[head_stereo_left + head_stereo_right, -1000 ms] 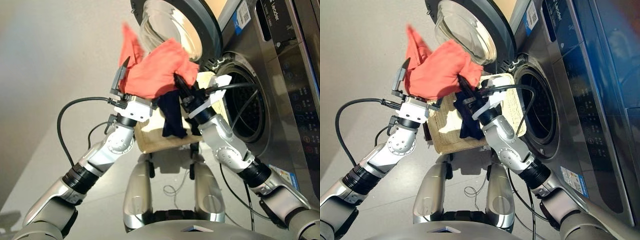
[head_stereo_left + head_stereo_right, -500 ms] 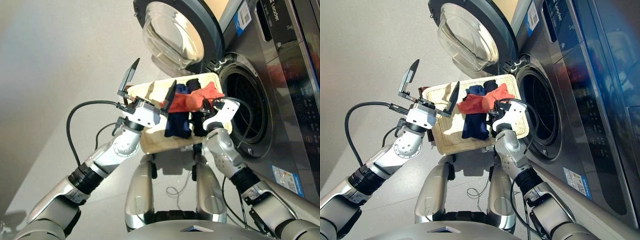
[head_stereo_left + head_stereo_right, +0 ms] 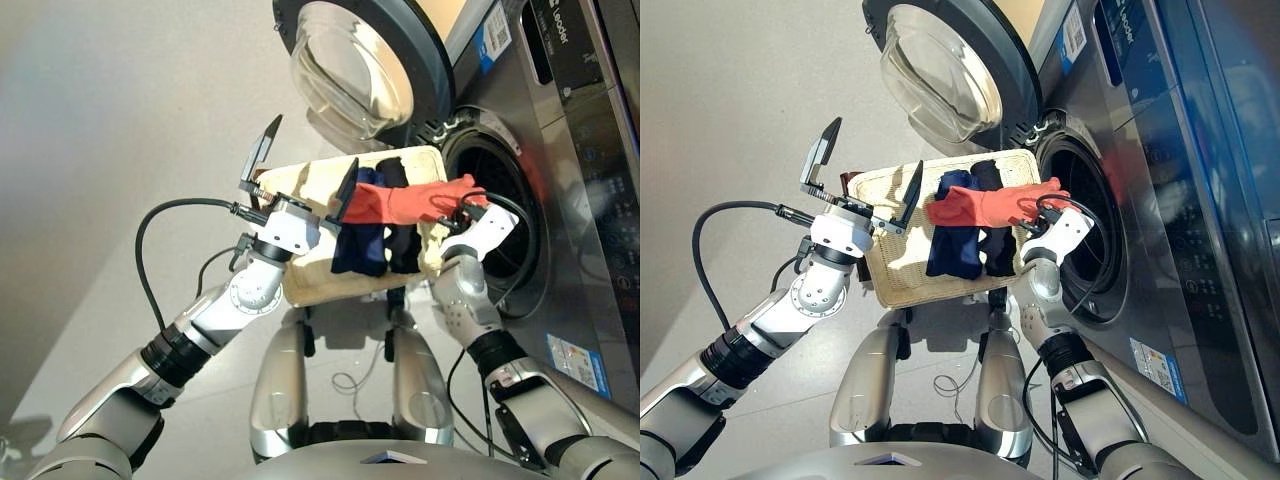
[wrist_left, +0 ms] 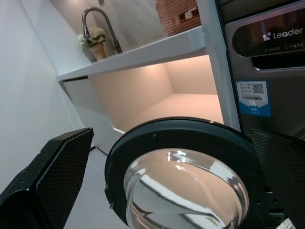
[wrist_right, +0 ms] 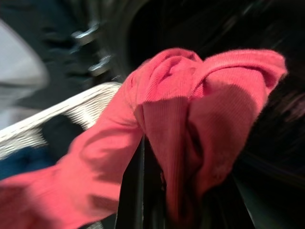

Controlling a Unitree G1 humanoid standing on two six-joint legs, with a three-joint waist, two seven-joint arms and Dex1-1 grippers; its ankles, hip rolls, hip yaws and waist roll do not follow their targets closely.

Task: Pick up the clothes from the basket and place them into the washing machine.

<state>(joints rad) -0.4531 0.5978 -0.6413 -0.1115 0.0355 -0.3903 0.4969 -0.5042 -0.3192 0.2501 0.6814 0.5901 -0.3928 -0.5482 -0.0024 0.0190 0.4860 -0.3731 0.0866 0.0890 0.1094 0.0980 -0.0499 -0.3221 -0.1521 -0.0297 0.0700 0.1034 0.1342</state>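
Coral-red garment [image 3: 985, 206], two darker garments [image 3: 970, 240] below.

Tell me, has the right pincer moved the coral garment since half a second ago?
Yes. The right pincer has carried the coral garment from over the basket toward the washing machine's drum hole.

Both arms are built of glossy silver-grey shells joined by black ribbed collars near the elbows, with round silver joint housings at the wrists. The left end effector [image 3: 305, 168] has two flat, pointed black fingers with a woven carbon-like texture, mounted on a white block fitted with small screws. A thick black cable loops from that block. The right end effector [image 3: 1035, 215] sits on a white housing, also trailing black cable.
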